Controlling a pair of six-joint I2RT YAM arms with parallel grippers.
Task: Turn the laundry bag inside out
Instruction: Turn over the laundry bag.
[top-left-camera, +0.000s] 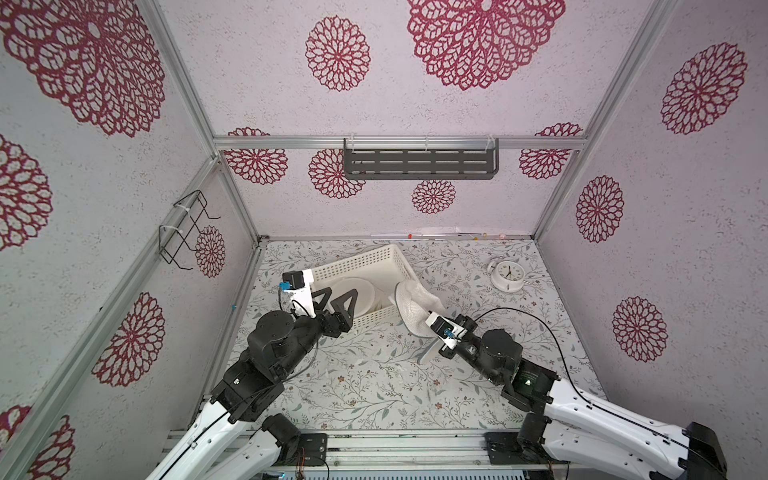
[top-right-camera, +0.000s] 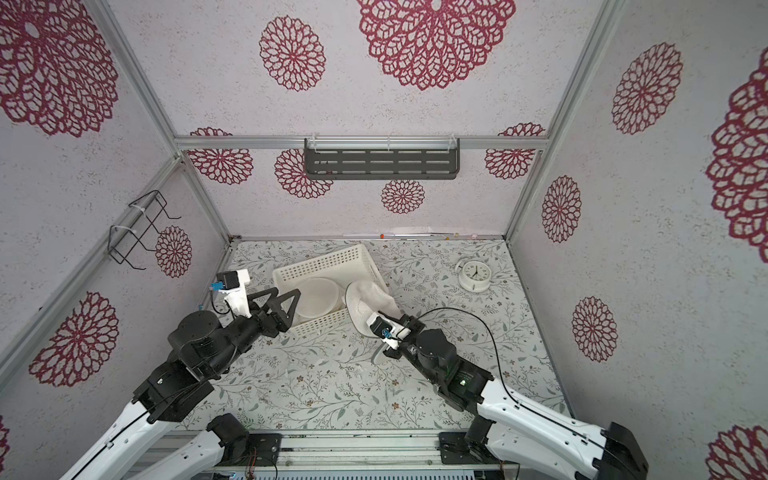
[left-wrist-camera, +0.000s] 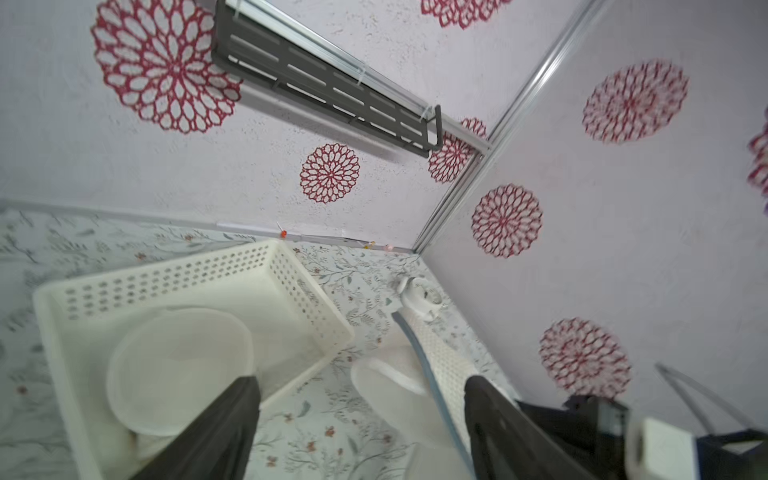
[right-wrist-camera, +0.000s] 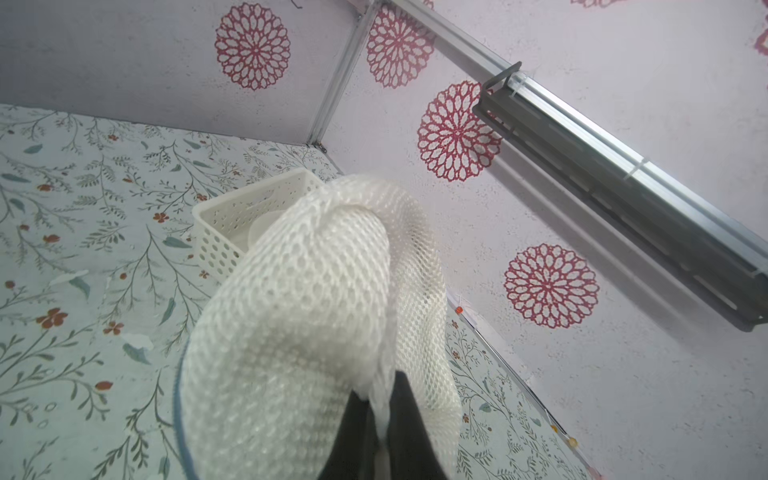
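Laundry bag (top-left-camera: 409, 303) beside basket (top-left-camera: 357, 262) with disc (top-left-camera: 365, 291)

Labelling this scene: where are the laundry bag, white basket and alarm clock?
laundry bag (right-wrist-camera: 299, 291): right wrist view, bulging mesh.
white basket (top-left-camera: 353, 264): in a top view, perforated far wall.
alarm clock (top-left-camera: 508, 272): in a top view, dial.

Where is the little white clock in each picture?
Top view: clock on the table, far right, near the back wall.
Top view: clock in the same place, right of the basket.
Left wrist: clock small, past the basket's corner.
Right wrist: not in it.
Shared landmark: the white basket, in all four.
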